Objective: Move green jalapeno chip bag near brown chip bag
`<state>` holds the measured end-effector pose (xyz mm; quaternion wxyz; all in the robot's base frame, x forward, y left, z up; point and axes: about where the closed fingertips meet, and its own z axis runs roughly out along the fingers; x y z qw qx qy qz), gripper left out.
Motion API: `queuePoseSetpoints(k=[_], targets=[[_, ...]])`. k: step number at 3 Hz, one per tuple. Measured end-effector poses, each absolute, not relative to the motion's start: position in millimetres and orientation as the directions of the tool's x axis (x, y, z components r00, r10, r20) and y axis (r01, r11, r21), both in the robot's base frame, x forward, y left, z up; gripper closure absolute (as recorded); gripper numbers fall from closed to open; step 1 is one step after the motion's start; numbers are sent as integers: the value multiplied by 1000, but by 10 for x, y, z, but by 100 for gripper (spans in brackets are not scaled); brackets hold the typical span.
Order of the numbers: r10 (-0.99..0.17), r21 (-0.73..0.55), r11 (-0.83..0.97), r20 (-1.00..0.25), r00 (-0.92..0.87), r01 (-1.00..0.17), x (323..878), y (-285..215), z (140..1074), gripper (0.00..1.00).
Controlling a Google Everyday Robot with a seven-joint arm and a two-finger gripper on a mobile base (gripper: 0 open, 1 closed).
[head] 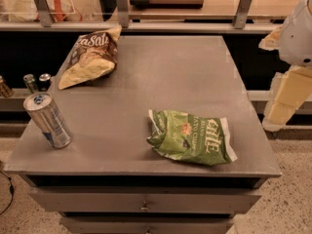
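Note:
The green jalapeno chip bag (191,137) lies flat near the front right of the grey table (161,72), with white lettering and white sealed ends. The brown chip bag (92,55), dark brown and tan-yellow, lies at the table's back left corner, far from the green bag. My gripper (280,112) hangs off the right side of the table, at the end of the white arm (297,33). It is to the right of the green bag, apart from it, and holds nothing that I can see.
A silver drink can (48,120) stands at the table's front left. More cans (36,82) stand on a lower ledge at the left. A rail with metal posts (122,6) runs behind the table. A drawer front (145,201) is below the tabletop.

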<state>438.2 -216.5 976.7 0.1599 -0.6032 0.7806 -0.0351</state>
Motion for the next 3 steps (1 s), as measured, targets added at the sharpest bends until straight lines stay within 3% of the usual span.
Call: queuePoseSetpoints(k=[2, 3], targets=[[-954, -243, 262, -212, -212, -934, 4397, -2118, 9744, 0], [-964, -177, 210, -204, -173, -961, 4435, -1871, 9501, 0]])
